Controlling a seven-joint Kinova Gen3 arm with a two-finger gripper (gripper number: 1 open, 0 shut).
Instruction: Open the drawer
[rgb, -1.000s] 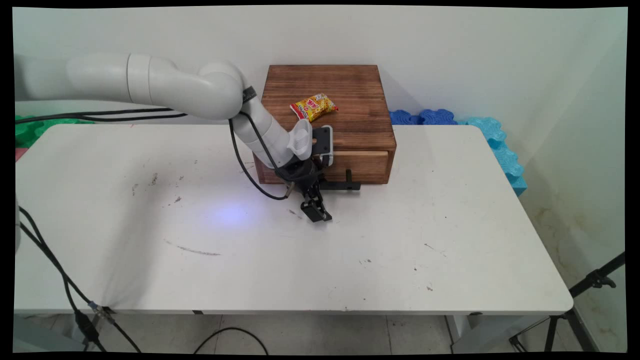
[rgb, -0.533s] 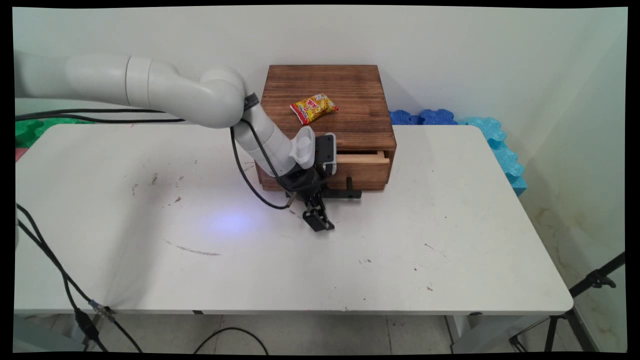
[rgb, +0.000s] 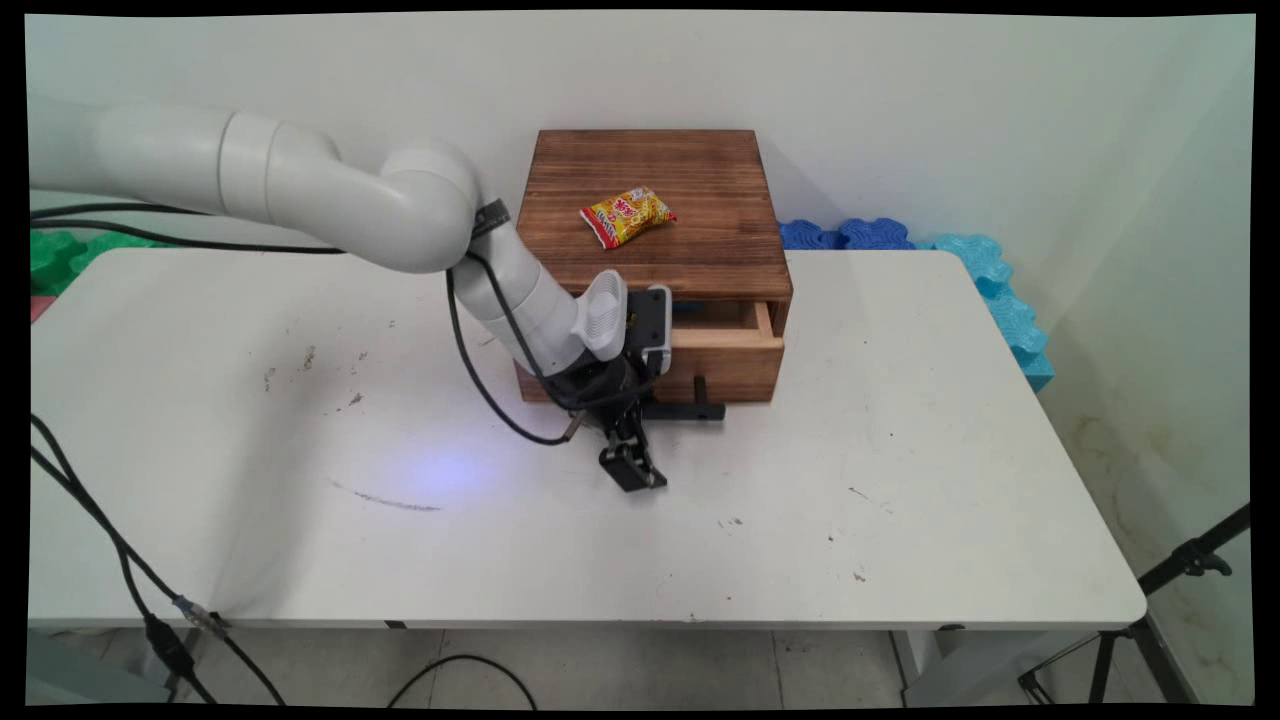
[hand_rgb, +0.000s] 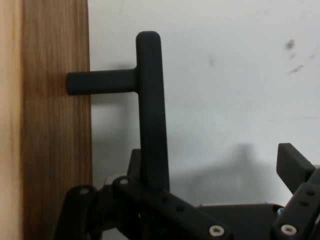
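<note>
A dark wooden box (rgb: 650, 190) stands at the table's back, with a yellow and red snack packet (rgb: 627, 215) lying on its top. Its light wood drawer (rgb: 725, 338) is pulled partly out. A black T-shaped handle (rgb: 692, 409) sticks out of the drawer front (hand_rgb: 55, 125). My gripper (rgb: 640, 440) is open and low in front of the drawer. In the hand view the handle's bar (hand_rgb: 150, 100) runs down between the fingers, close against the left one, while the right fingertip (hand_rgb: 292, 165) stands far off it.
Blue foam mats (rgb: 980, 270) lie behind the table's right end and green ones (rgb: 60, 250) at the back left. Black cables (rgb: 110, 540) hang at the table's left. A tripod leg (rgb: 1180, 570) stands by the right front corner.
The drawer has slid out toward the table's near side, and my gripper has moved the same way with the handle.
</note>
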